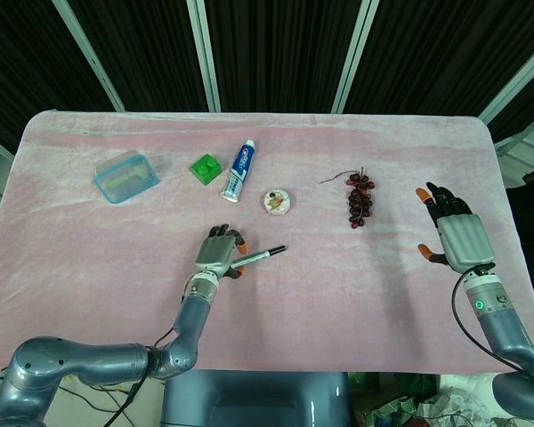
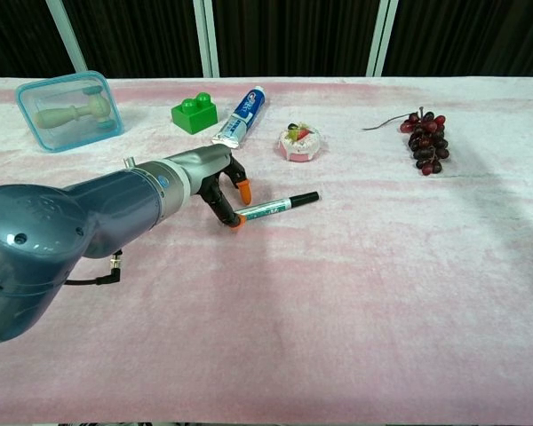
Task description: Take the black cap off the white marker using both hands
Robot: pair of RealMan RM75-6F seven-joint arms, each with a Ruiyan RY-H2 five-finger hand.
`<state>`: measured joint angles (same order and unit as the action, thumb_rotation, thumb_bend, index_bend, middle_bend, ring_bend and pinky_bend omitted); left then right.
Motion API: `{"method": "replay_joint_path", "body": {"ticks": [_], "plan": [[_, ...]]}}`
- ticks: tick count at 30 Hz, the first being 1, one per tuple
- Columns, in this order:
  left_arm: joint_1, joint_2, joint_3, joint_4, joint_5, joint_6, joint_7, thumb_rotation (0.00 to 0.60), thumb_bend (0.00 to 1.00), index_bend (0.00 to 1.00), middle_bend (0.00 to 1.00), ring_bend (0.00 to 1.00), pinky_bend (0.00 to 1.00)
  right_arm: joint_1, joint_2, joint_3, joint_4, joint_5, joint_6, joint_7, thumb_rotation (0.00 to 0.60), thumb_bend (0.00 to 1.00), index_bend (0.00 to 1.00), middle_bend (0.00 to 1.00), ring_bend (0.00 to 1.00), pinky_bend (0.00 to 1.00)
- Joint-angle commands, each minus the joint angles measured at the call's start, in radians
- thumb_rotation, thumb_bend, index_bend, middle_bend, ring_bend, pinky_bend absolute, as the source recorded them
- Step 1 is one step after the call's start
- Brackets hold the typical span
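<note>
Fingers [image 2: 234, 188] of left hand [image 1: 218, 252] touch white marker [image 2: 268, 209]; black cap [image 2: 304, 198] on.

From my station, the left hand [image 2: 220, 182] covered the tail end of the white marker [image 2: 273, 208] in the chest view, so I could not tell whether its fingers truly gripped the barrel or only touched it. The right hand [image 1: 457, 233], far right of the marker, was out of the chest view. The print on the marker's barrel was too small for me to read. Up and left of the marker, the contents of the blue lidded box [image 2: 68, 109] showed only dimly through the lid.
</note>
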<state>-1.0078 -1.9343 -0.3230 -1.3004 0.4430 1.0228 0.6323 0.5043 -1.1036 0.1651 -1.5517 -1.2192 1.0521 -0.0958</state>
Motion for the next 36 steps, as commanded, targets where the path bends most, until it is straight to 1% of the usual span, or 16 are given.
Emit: {"method": "replay_joint_path", "body": {"ticks": [1, 9, 22, 29, 36], "plan": [[0.000, -0.006, -0.002, 0.008, 0.005, -0.002, 0.000, 0.600, 0.33, 0.45, 0.21, 0.00, 0.00, -0.001, 0.000, 0.000, 0.003, 0.001, -0.002, 0.002, 0.600, 0.15, 0.07, 0.00, 0.04, 0.16], [-0.002, -0.029, -0.012, 0.041, 0.014, -0.010, -0.004, 0.600, 0.34, 0.45, 0.22, 0.00, 0.00, -0.005, -0.002, 0.000, 0.010, 0.002, -0.002, 0.006, 0.600, 0.15, 0.07, 0.00, 0.04, 0.16], [-0.006, -0.052, -0.037, 0.064, 0.035, -0.027, -0.020, 0.600, 0.32, 0.45, 0.22, 0.00, 0.00, -0.008, 0.000, 0.001, 0.019, 0.007, -0.011, 0.012, 0.600, 0.16, 0.07, 0.00, 0.04, 0.16], [-0.021, -0.075, -0.063, 0.099, 0.010, -0.036, -0.012, 0.600, 0.32, 0.45, 0.22, 0.00, 0.00, -0.008, 0.003, 0.004, 0.013, 0.009, -0.008, 0.004, 0.600, 0.16, 0.07, 0.00, 0.04, 0.16], [-0.023, -0.082, -0.067, 0.109, -0.006, -0.041, 0.004, 0.600, 0.34, 0.46, 0.22, 0.00, 0.00, -0.013, 0.008, 0.006, 0.008, 0.012, -0.003, 0.001, 0.600, 0.16, 0.07, 0.00, 0.04, 0.16]]}}
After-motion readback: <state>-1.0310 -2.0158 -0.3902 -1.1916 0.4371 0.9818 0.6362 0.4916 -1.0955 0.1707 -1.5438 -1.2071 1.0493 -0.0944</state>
